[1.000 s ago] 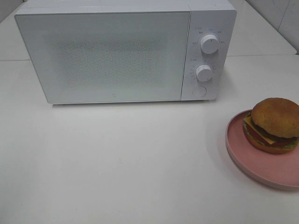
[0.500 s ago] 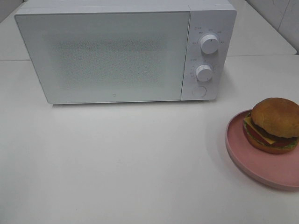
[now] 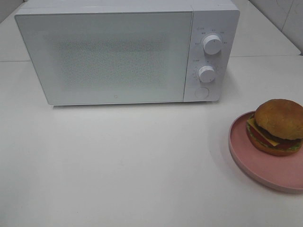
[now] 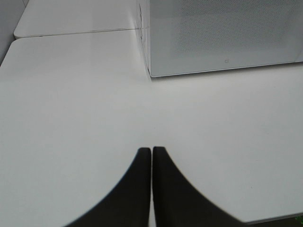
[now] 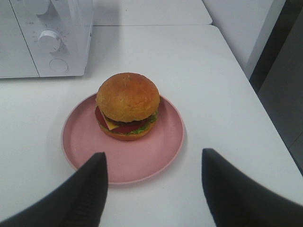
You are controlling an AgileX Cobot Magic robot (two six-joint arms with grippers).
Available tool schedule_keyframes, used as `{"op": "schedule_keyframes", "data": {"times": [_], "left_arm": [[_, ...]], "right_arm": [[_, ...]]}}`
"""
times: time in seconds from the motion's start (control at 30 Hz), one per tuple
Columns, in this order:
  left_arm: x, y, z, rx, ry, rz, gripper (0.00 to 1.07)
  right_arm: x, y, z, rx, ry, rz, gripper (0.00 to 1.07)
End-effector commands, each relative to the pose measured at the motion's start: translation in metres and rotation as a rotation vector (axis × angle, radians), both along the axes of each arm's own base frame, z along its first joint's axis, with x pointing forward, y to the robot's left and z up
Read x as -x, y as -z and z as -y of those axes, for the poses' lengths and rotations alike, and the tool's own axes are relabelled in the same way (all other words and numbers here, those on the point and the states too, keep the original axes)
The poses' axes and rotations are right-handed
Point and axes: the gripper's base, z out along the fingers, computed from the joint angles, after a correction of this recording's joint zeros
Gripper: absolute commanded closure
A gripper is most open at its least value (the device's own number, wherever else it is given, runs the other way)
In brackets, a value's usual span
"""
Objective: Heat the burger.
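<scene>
The burger, with a golden-brown bun, yellow cheese, dark patty, tomato and lettuce, sits on a round pink plate at the right edge of the table. The right wrist view shows the burger on the plate, with my right gripper open, its two dark fingers spread just short of the plate. My left gripper is shut and empty over bare table, near the microwave's corner. Neither gripper shows in the high view.
A white microwave stands at the back with its door closed, two knobs and a round button on its right panel. The table's right edge runs close past the plate.
</scene>
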Motion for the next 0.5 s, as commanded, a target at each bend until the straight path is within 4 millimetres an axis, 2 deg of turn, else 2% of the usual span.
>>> {"op": "schedule_keyframes", "data": {"times": [0.03, 0.5], "left_arm": [[0.0032, 0.0001, -0.0005, 0.001, -0.006, 0.029, 1.06], [0.003, 0.0001, -0.0005, 0.001, -0.006, 0.028, 1.06]], "right_arm": [[0.0043, -0.0001, -0.0003, -0.002, 0.006, 0.038, 0.53], [0.0043, -0.0001, -0.0003, -0.002, 0.006, 0.038, 0.53]]}}
